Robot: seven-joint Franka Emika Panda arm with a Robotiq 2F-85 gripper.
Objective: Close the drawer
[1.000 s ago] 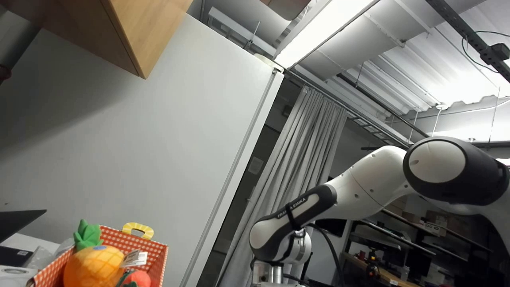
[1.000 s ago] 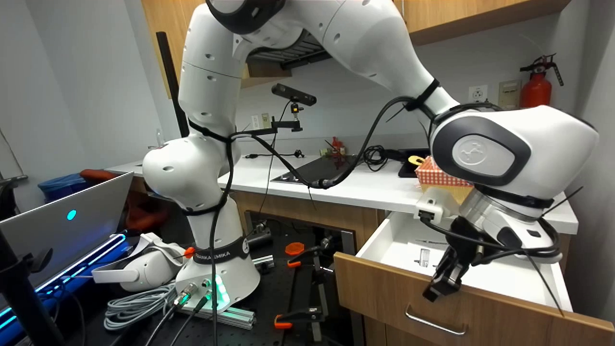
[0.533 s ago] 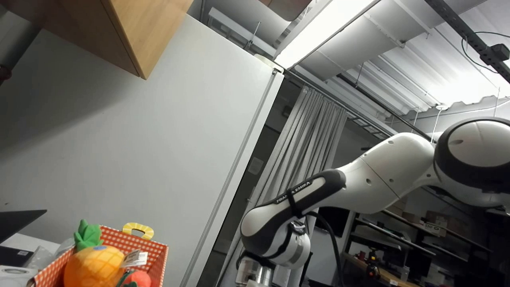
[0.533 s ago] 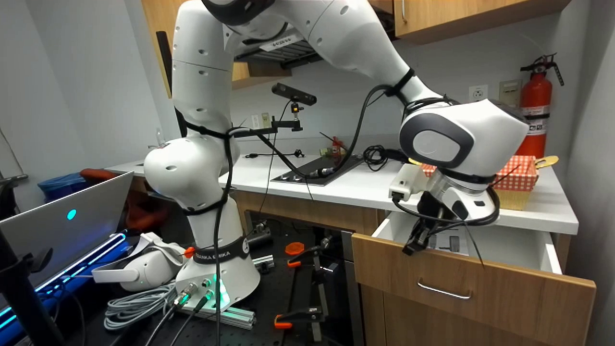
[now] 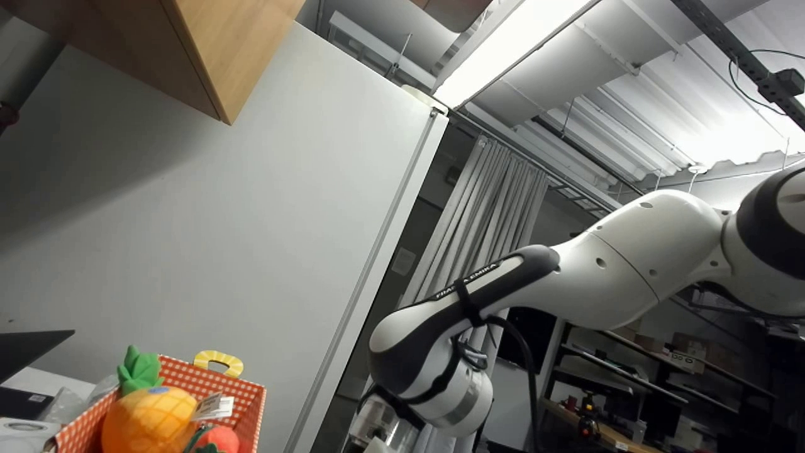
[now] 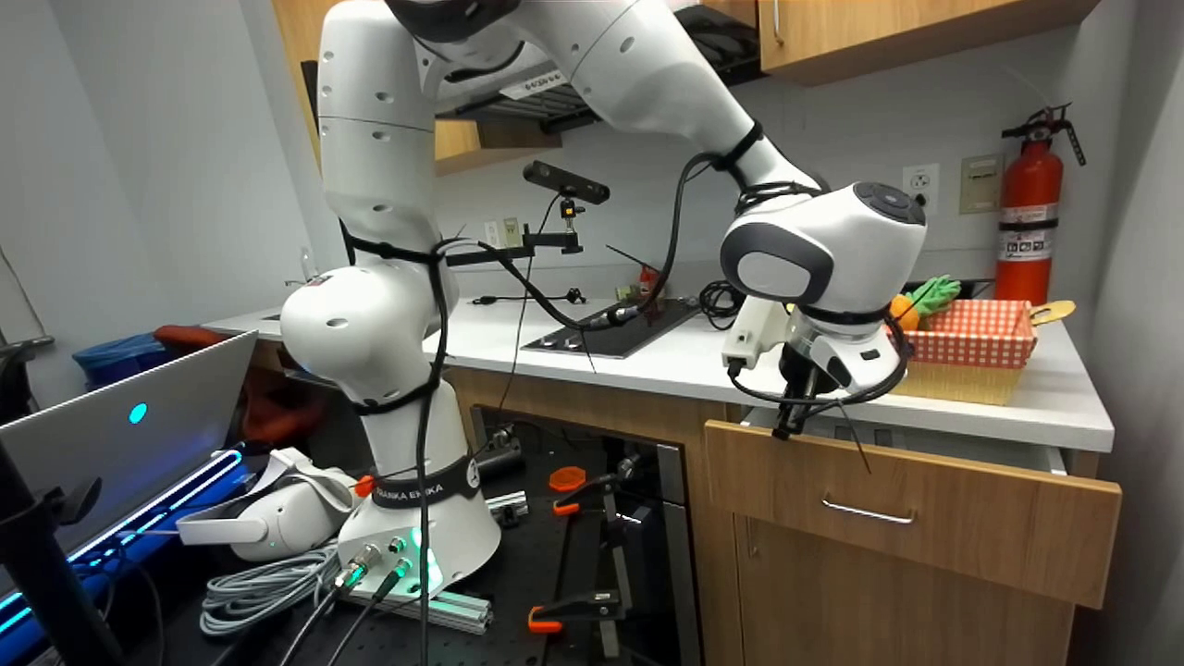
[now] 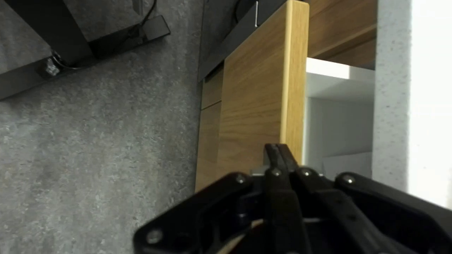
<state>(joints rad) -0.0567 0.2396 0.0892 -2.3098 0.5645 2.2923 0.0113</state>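
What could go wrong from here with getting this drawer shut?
The shut tool is right by the top edge of the front of the drawer, so it might slip over. Pushing inward, the tool could bump the counter. The cable looped beside the tool hangs near the drawer and might snag.

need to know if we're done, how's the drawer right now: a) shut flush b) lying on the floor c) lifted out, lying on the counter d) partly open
d: in an exterior view the drawer stands out past the counter, and the wrist view looks into its white inside through the gap.
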